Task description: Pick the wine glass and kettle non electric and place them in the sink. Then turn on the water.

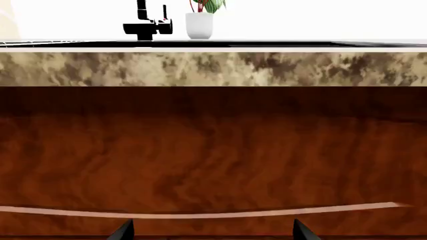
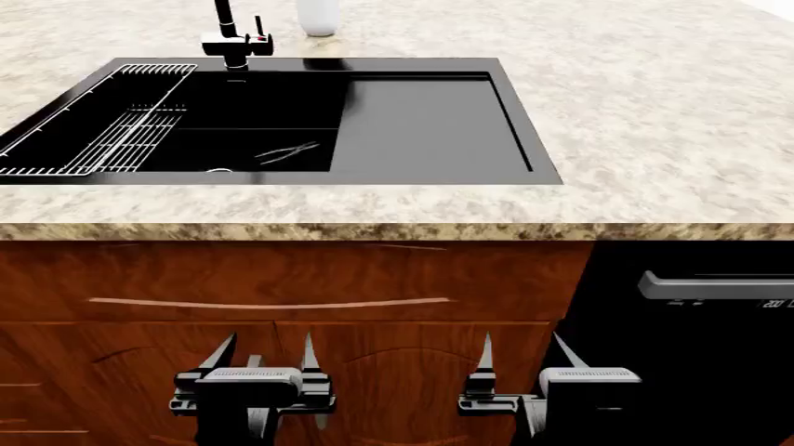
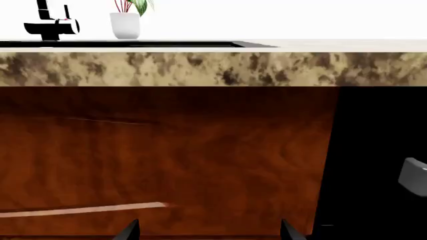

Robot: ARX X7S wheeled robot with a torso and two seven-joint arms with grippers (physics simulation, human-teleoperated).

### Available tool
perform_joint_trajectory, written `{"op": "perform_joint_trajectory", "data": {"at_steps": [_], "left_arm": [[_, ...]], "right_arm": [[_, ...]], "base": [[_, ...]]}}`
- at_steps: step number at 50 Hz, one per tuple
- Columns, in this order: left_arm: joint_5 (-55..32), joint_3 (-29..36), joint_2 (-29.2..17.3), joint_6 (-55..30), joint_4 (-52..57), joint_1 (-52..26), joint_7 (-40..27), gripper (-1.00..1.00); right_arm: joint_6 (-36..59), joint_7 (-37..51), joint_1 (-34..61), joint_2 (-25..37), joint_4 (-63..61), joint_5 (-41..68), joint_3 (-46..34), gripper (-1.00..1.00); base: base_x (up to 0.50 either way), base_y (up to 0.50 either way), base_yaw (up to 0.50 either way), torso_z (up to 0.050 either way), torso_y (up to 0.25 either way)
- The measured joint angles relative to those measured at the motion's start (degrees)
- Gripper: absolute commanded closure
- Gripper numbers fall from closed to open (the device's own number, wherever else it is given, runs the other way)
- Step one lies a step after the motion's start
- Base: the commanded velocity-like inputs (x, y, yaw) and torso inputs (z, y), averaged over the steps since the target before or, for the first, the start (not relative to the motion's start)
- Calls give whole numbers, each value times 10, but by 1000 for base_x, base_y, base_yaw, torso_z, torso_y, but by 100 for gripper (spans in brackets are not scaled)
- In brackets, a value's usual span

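Both arms hang low in front of the wooden cabinet (image 2: 297, 279), under the counter (image 2: 645, 121) edge. Left gripper (image 2: 266, 358) and right gripper (image 2: 522, 358) both have fingers spread, nothing held. The black sink (image 2: 422, 130) sits up top, with a white rack (image 2: 112, 130) at its left end and a black tap (image 2: 230, 42) behind. A white plant pot (image 1: 199, 25) stands beside the tap. Glass and kettle aren't in any view. The dishwasher (image 2: 707, 334) panel shows tiny characters, too small to read.
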Motion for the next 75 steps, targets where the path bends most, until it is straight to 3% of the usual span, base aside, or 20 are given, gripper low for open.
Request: {"op": "perform_joint_trajectory", "data": {"at_steps": [13, 23, 38, 47, 55, 63, 75], "left_arm": [[-8, 20, -14, -19, -11, -9, -24, -100], [-16, 37, -26, -46, 5, -15, -41, -100], [-41, 56, -53, -207, 111, -91, -35, -100], [-63, 63, -73, -333, 159, -199, -17, -100], [-87, 51, -87, -408, 119, -328, 6, -100], [-95, 46, -96, -417, -14, -476, 34, -100], [-70, 73, -99, -330, -297, -695, 70, -100]], "right_arm": [[-1, 16, 11, 14, 24, 14, -21, -100], [19, 33, 22, 27, 18, 24, -34, -100], [118, 50, 96, 53, -36, 38, -37, -100], [202, 54, 190, 76, -59, 47, -28, -100], [259, 46, 313, 105, -25, 43, -30, -100], [282, 29, 455, 124, 75, 37, -41, -100], [254, 2, 663, 129, 301, 24, -66, -100]], "base": [[0, 0, 0, 2, 0], [0, 0, 0, 50, 0], [0, 0, 0, 50, 0], [0, 0, 0, 50, 0], [0, 0, 0, 34, 0], [0, 0, 0, 0, 0], [0, -66, 0, 0, 0]]}}
